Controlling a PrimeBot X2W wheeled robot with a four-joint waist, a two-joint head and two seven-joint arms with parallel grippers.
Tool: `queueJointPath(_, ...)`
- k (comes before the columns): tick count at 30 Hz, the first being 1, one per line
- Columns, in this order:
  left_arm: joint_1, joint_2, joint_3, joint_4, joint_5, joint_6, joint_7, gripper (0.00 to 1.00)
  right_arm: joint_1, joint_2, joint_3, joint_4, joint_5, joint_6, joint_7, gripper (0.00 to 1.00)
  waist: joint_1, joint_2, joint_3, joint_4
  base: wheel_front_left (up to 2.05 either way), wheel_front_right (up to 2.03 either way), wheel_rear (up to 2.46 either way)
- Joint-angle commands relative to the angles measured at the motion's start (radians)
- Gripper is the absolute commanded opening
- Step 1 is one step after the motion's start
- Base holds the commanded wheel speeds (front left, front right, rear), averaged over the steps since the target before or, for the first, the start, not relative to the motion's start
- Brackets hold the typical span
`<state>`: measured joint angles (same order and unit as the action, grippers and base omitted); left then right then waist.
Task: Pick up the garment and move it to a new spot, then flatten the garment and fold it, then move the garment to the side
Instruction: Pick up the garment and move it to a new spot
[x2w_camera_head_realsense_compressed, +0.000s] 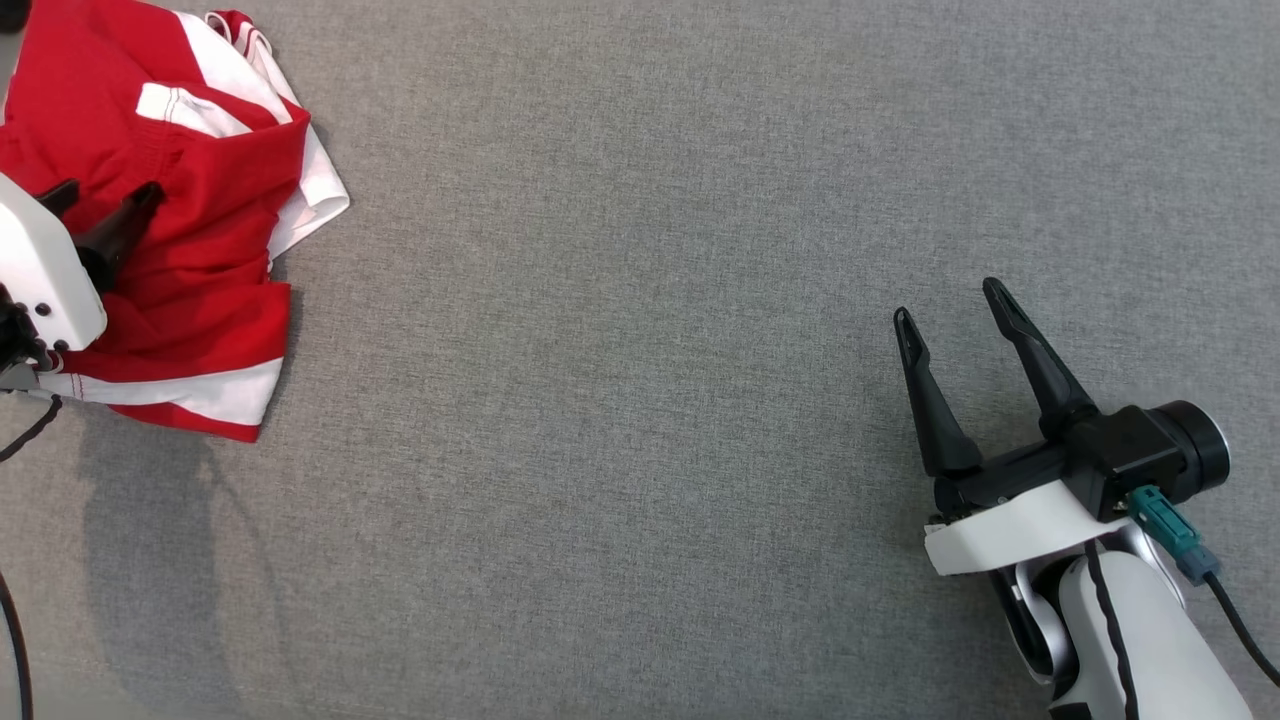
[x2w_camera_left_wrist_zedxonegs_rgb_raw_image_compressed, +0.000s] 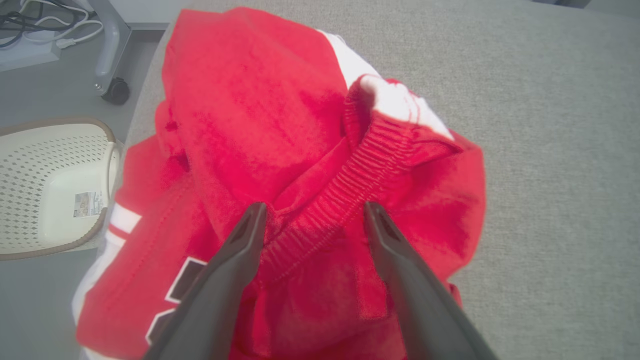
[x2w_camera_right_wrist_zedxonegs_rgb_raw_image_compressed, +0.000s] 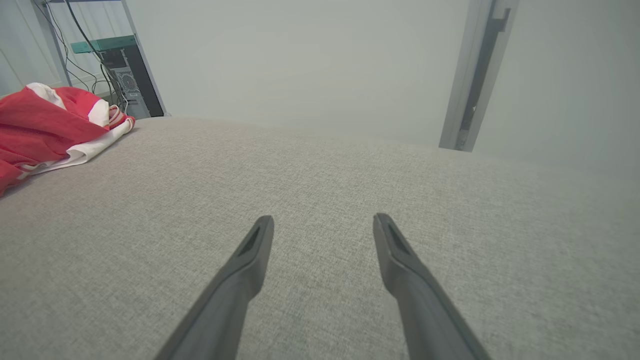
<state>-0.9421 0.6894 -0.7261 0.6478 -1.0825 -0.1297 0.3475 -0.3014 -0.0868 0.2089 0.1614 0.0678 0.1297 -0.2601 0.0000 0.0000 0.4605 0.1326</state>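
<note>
A red and white garment (x2w_camera_head_realsense_compressed: 190, 200) lies crumpled at the far left of the grey table. My left gripper (x2w_camera_head_realsense_compressed: 105, 205) hovers over it, open, its two dark fingers straddling a ribbed red band (x2w_camera_left_wrist_zedxonegs_rgb_raw_image_compressed: 345, 185) of the garment (x2w_camera_left_wrist_zedxonegs_rgb_raw_image_compressed: 280, 125) in the left wrist view; whether the fingertips (x2w_camera_left_wrist_zedxonegs_rgb_raw_image_compressed: 252, 215) touch the cloth I cannot tell. At the lower right of the head view my right gripper (x2w_camera_head_realsense_compressed: 950, 305) stands open above bare cloth-covered table, far from the garment. The right wrist view shows that gripper (x2w_camera_right_wrist_zedxonegs_rgb_raw_image_compressed: 322, 225) with nothing between its fingers, and the garment (x2w_camera_right_wrist_zedxonegs_rgb_raw_image_compressed: 45, 125) at the far left.
The grey fabric table top (x2w_camera_head_realsense_compressed: 640, 350) stretches wide between the two arms. Beyond its left edge a cream perforated basket (x2w_camera_left_wrist_zedxonegs_rgb_raw_image_compressed: 50, 185) sits on the floor near a caster wheel (x2w_camera_left_wrist_zedxonegs_rgb_raw_image_compressed: 115, 92). A computer case (x2w_camera_right_wrist_zedxonegs_rgb_raw_image_compressed: 127, 82) and cables stand behind the table.
</note>
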Motion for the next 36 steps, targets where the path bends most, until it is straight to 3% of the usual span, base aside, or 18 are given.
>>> queueJointPath(1, -0.018, 0.006, -0.008, 0.000, -0.015, 0.000, 0.003, 1.00, -0.015, -0.003, 0.000, -0.001, -0.001, 0.002, -0.006, 1.00, 0.0000, 0.0000, 0.003, 0.002, 0.00, 0.00, 0.00)
queueJointPath(4, -0.029, 0.009, -0.036, 0.006, -0.039, 0.000, 0.020, 1.00, -0.018, -0.003, 0.005, -0.001, -0.001, 0.002, -0.006, 1.00, 0.0000, 0.0000, 0.010, 0.002, 0.00, 0.00, 0.00)
queueJointPath(5, -0.032, 0.009, -0.046, 0.007, -0.048, 0.000, 0.028, 0.90, -0.019, -0.003, 0.007, -0.001, -0.001, 0.002, -0.006, 1.00, 0.0000, 0.0000, 0.012, 0.002, 0.00, 0.00, 0.00)
queueJointPath(6, -0.034, 0.010, -0.055, 0.006, -0.056, 0.000, 0.036, 0.47, -0.021, -0.003, 0.007, -0.002, -0.002, 0.002, -0.006, 1.00, 0.0000, 0.0000, 0.014, 0.001, 0.00, 0.00, 0.00)
queueJointPath(7, -0.036, 0.011, -0.063, 0.006, -0.065, 0.000, 0.042, 0.18, -0.022, -0.003, 0.008, -0.002, -0.002, 0.002, -0.006, 1.00, 0.0000, 0.0000, 0.015, 0.001, 0.00, 0.00, 0.00)
queueJointPath(8, -0.037, 0.011, -0.070, 0.009, -0.076, 0.000, 0.050, 0.00, -0.022, -0.003, 0.008, -0.002, -0.001, 0.002, -0.006, 1.00, 0.0000, 0.0000, 0.016, 0.000, 0.00, 0.00, 0.00)
queueJointPath(18, -0.058, 0.023, -0.106, 0.037, -0.120, 0.000, 0.022, 0.00, -0.017, 0.004, 0.014, 0.012, 0.010, 0.002, -0.006, 1.00, 0.0000, 0.0000, -0.017, -0.006, 0.00, 0.00, 0.00)
queueJointPath(36, -0.019, -0.025, -0.009, 0.093, -0.176, -0.001, -0.355, 0.00, 0.030, 0.025, 0.009, 0.046, 0.024, 0.002, -0.006, 1.00, 0.0000, 0.0000, -0.169, 0.009, 0.00, 0.00, 0.00)
